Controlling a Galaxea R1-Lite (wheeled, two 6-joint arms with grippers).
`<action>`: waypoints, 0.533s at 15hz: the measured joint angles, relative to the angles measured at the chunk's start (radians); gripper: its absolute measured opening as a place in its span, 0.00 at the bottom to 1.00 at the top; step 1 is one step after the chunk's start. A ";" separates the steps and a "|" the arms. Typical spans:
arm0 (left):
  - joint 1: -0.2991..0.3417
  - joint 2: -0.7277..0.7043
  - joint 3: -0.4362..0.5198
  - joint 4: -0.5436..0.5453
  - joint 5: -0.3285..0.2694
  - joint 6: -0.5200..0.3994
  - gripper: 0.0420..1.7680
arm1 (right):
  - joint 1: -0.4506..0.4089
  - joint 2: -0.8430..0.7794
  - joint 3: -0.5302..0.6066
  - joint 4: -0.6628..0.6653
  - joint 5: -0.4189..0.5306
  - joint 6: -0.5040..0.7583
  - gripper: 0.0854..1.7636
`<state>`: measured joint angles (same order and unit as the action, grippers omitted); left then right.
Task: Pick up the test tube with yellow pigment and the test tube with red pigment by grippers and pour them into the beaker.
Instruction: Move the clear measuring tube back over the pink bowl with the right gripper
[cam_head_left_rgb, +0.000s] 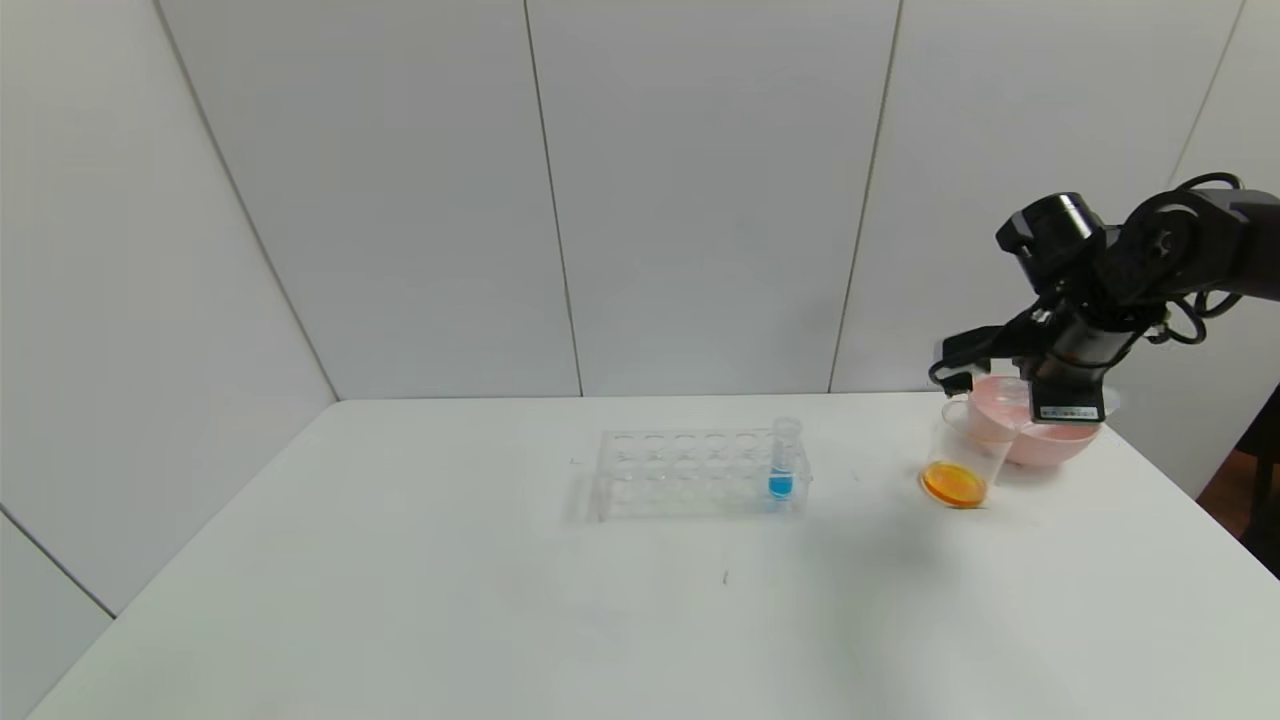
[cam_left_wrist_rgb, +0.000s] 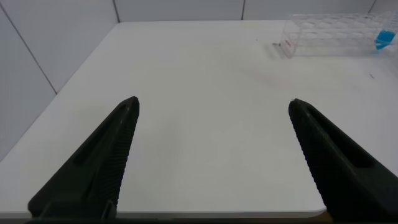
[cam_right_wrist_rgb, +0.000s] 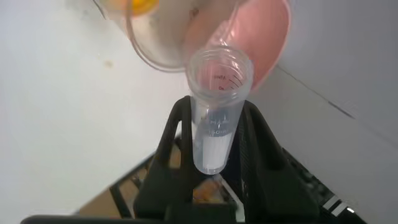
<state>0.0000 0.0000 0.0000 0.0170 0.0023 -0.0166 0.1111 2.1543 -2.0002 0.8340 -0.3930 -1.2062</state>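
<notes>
My right gripper (cam_head_left_rgb: 1068, 400) hangs over the pink bowl (cam_head_left_rgb: 1040, 445) at the table's far right, fingers pointing down. In the right wrist view it (cam_right_wrist_rgb: 216, 109) is shut on a clear lipped test tube (cam_right_wrist_rgb: 214, 137) that looks empty; I cannot tell which pigment it held. The tube's mouth points at the bowl (cam_right_wrist_rgb: 261, 37), beside the beaker (cam_right_wrist_rgb: 155, 50). The beaker (cam_head_left_rgb: 962, 465) stands just left of the bowl with orange liquid at its bottom. No tube with yellow or red liquid shows. My left gripper (cam_left_wrist_rgb: 213, 102) is open and empty above the table's near left part, out of the head view.
A clear tube rack (cam_head_left_rgb: 690, 470) stands mid-table with one blue-liquid tube (cam_head_left_rgb: 781, 470) at its right end; both show far off in the left wrist view, the rack (cam_left_wrist_rgb: 336, 34) and the tube (cam_left_wrist_rgb: 385, 38). White walls close the back and left.
</notes>
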 joint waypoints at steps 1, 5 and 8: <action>0.000 0.000 0.000 0.000 0.000 0.000 0.97 | -0.009 -0.004 0.000 0.012 0.109 0.077 0.25; 0.000 0.000 0.000 0.000 0.000 0.000 0.97 | -0.050 -0.034 0.001 -0.013 0.534 0.454 0.25; 0.000 0.000 0.000 0.000 0.000 0.000 0.97 | -0.126 -0.076 0.049 -0.125 0.754 0.546 0.25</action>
<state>0.0000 0.0000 0.0000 0.0166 0.0023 -0.0166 -0.0149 2.0787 -1.9513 0.7094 0.3611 -0.6602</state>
